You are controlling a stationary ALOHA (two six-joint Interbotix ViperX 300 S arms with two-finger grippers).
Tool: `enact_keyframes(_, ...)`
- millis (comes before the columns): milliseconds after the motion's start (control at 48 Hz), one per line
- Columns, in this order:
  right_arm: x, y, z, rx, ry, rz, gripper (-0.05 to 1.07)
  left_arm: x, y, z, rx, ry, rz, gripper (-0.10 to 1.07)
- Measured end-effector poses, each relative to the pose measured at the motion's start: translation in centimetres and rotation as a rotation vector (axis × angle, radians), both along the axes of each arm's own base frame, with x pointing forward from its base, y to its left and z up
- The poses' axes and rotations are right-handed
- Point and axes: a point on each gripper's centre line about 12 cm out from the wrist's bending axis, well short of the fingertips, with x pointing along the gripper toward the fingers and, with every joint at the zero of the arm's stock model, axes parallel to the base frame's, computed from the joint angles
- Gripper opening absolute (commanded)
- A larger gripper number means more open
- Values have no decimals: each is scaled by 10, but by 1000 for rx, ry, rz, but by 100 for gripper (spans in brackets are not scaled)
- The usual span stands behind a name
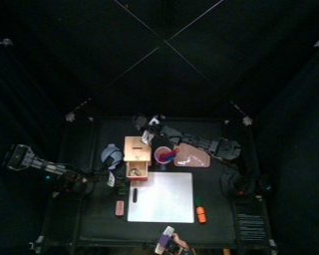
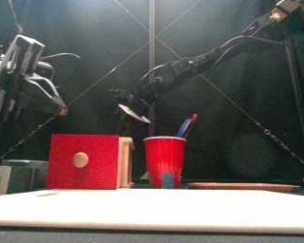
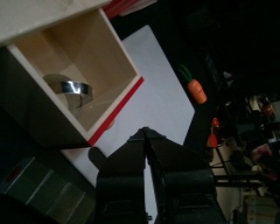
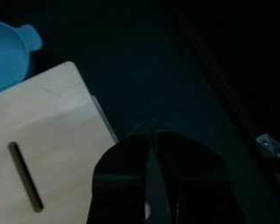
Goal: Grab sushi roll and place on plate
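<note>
I cannot make out the sushi roll in any view. The salmon-pink plate (image 1: 195,156) lies right of the red cup (image 1: 163,153); in the front view the plate (image 2: 243,186) is a thin edge-on rim. My left gripper (image 3: 147,136) hangs high over the near left of the table (image 2: 41,95), facing the open side of the wooden box (image 3: 73,79); its jaws stand narrowly open with nothing between them. My right gripper (image 4: 152,131) reaches across the middle (image 2: 129,112) just behind the box's slotted top (image 4: 43,140), also narrowly open and holding nothing.
A white sheet (image 1: 162,195) covers the table's front. A shiny metal piece (image 3: 73,87) sits inside the box. An orange carrot-like toy (image 3: 198,90) lies just right of the sheet. A blue dish (image 4: 8,48) sits next to the box. The red cup (image 2: 165,161) holds a blue-and-red stick.
</note>
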Motion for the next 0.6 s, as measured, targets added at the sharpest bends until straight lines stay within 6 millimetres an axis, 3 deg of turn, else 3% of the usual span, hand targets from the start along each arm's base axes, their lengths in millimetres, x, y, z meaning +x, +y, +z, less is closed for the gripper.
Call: enact_keyframes(604, -4, 0, -10, 26, 68, 0, 51, 10, -6, -31, -62, 141, 58, 34)
